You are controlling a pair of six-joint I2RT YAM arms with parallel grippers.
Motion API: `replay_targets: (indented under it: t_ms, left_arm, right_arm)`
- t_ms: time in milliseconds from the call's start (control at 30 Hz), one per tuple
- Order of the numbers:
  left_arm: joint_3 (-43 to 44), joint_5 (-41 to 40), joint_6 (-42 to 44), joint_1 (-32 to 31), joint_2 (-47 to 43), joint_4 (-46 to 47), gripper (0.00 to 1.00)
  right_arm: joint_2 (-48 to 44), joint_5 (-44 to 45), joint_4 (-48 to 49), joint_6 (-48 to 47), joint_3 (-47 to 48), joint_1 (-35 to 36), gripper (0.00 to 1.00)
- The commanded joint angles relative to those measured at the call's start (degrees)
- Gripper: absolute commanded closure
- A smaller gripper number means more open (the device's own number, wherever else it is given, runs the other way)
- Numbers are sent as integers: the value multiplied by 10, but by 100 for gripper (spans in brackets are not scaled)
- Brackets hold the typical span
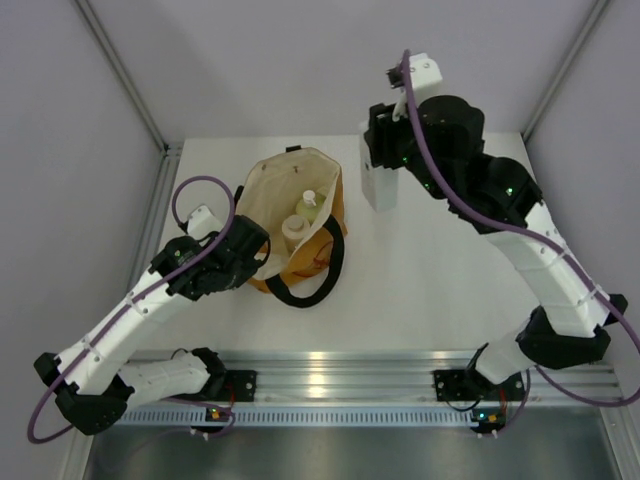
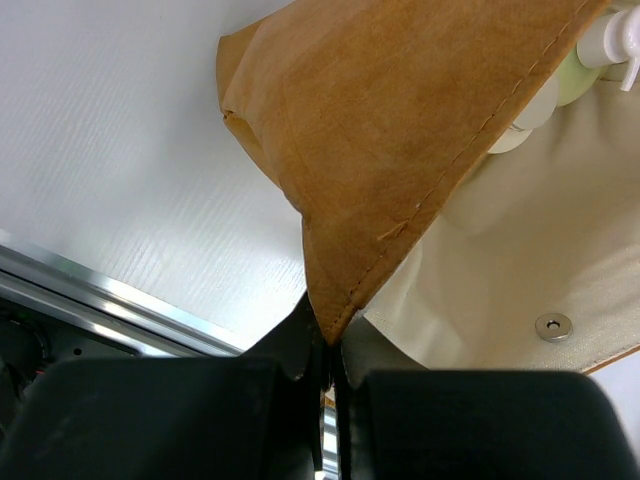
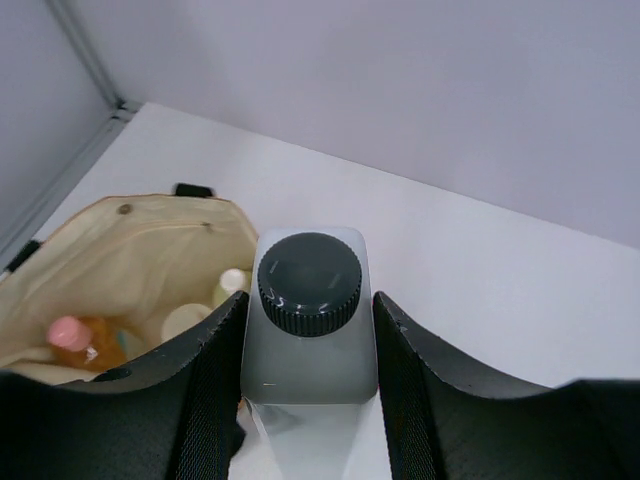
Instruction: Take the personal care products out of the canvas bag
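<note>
Nearest to me, the left gripper (image 2: 328,345) has its fingers pressed together on the near-left rim of the canvas bag (image 1: 268,195). They pinch a fold of the tan fabric, so the mouth gapes upward. A black strap (image 1: 310,292) droops over the bag's near side onto the table (image 1: 440,290). Looking in, I count three of the personal care products inside. The pale green bottle (image 1: 309,207) with its white cap stands just beside the beige squat one (image 1: 294,229). The orange bottle (image 3: 75,338) with its pink cap shows only from the right wrist, lying partly sunk in the folds. Beyond the bag, just off its far-right corner, the right gripper (image 3: 310,310) clamps the white bottle (image 1: 379,188) with the dark cap between its fingers. The bottle is upright and outside the bag, but I cannot tell whether its base touches the table. I judge one of the four is out but not yet let go, with three left to fetch.
</note>
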Motion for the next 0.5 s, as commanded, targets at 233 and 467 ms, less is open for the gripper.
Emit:
replay_targets:
  t_ms: [233,467]
  left_arm:
    - [8,-16,2,0,-1,16,100]
    - [14,-21,5,0,1,18,100]
  right_arm:
    - [-138,-41,162,35,-242,-167,100]
    - [-243,-55,362,48,-508,-197,100]
